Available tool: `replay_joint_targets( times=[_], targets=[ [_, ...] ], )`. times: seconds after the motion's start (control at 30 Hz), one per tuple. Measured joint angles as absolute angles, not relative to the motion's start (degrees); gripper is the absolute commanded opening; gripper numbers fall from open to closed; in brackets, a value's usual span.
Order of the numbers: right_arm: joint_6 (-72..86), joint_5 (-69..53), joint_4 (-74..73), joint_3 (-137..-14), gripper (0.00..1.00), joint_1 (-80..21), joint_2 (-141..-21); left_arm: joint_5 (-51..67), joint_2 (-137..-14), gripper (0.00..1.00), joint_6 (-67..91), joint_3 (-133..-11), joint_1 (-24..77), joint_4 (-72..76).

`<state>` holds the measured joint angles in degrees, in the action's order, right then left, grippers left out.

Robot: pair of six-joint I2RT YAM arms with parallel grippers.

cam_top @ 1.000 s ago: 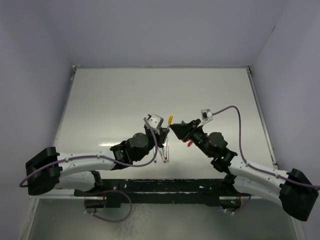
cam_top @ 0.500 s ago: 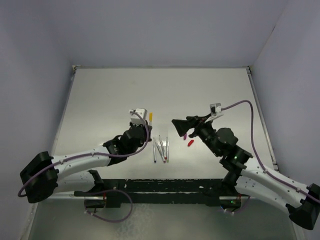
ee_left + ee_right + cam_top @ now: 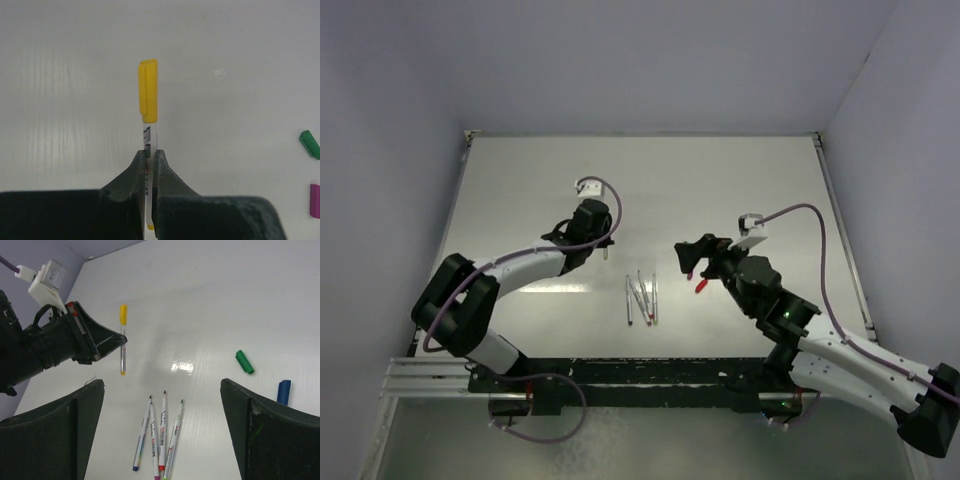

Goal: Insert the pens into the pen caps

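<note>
Pinching a yellow-capped pen (image 3: 149,134) mid-barrel, the left end effector (image 3: 148,159) shows in its own wrist view with jaws pressed onto the barrel. The yellow cap (image 3: 148,90) sits on the pen, clear ahead of the jaws. This grip likely serves to carry the finished pen off for setting down on bare tabletop (image 3: 75,75). A green cap (image 3: 310,144) and a purple cap (image 3: 314,200) lie loose at that view's right. In the right wrist view the right end effector (image 3: 160,385) is spread wide with nothing between its jaws, probably ready for the next pickup. Below it lie what look like four uncapped pens (image 3: 162,430), bunched side by side, and a blue cap (image 3: 284,391) lies near the green one. The top view adds a red cap (image 3: 700,287) and places the bunch toward the tabletop's near edge at mid-width. The count is one capped pen, four bare pens and four loose caps.
</note>
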<state>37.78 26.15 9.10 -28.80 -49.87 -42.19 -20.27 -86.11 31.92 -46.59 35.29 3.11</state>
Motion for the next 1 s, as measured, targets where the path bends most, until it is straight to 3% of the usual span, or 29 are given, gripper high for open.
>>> replay_joint_targets(
  times=[0.33,0.53,0.67,1.0],
  targets=[
    [37.89,28.62,9.08,-26.92,1.00,-49.82,-39.79,-13.80,-95.66,0.10,32.21,-49.41,33.23,2.48],
    [37.36,27.59,8.91,-26.89,1.00,-49.82,-41.12,-13.17,-98.56,0.20,32.47,-50.87,33.01,2.72],
    [37.30,25.93,9.32,-26.39,1.00,-49.82,-41.82,-13.26,-101.60,0.37,32.60,-53.47,33.01,2.81],
    [37.39,25.02,9.76,-24.71,1.00,-49.82,-41.67,-13.54,-103.39,0.46,33.04,-55.42,33.01,2.57]
  ],
)
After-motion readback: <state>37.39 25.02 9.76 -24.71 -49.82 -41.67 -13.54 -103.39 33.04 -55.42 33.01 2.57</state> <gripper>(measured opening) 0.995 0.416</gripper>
